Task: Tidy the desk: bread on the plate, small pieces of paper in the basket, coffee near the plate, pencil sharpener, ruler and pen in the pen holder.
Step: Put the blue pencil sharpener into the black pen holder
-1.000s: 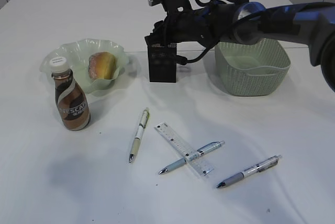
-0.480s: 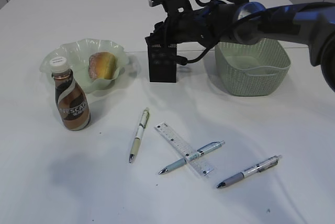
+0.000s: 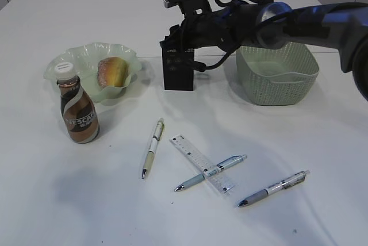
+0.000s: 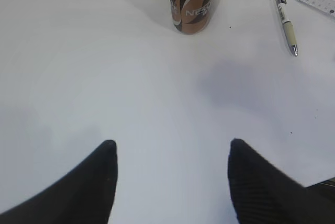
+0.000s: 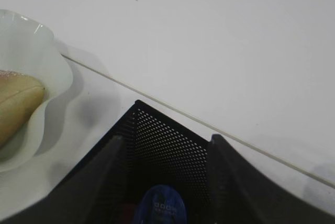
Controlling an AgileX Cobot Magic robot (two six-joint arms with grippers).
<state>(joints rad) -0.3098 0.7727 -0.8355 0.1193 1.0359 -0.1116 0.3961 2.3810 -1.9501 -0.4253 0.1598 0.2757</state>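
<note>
My right gripper (image 3: 179, 38) hangs over the black mesh pen holder (image 3: 179, 69), jaws open. In the right wrist view its fingers (image 5: 112, 153) straddle the pen holder (image 5: 167, 140), and a blue pencil sharpener (image 5: 159, 206) lies inside it, touched by neither finger. The bread (image 3: 112, 72) sits on the pale green plate (image 3: 86, 56), with the coffee bottle (image 3: 79, 111) just in front. Three pens (image 3: 152, 147) (image 3: 210, 172) (image 3: 273, 188) and a clear ruler (image 3: 195, 155) lie on the table. My left gripper (image 4: 170, 148) is open over bare table, and the coffee bottle (image 4: 191, 1) stands far ahead of it.
A green woven basket (image 3: 277, 73) stands to the right of the pen holder, under my right arm. In the left wrist view one pen (image 4: 284, 12) and the ruler's end (image 4: 316, 0) lie at the upper right. The plate's rim (image 5: 49, 77) shows at the left of the right wrist view.
</note>
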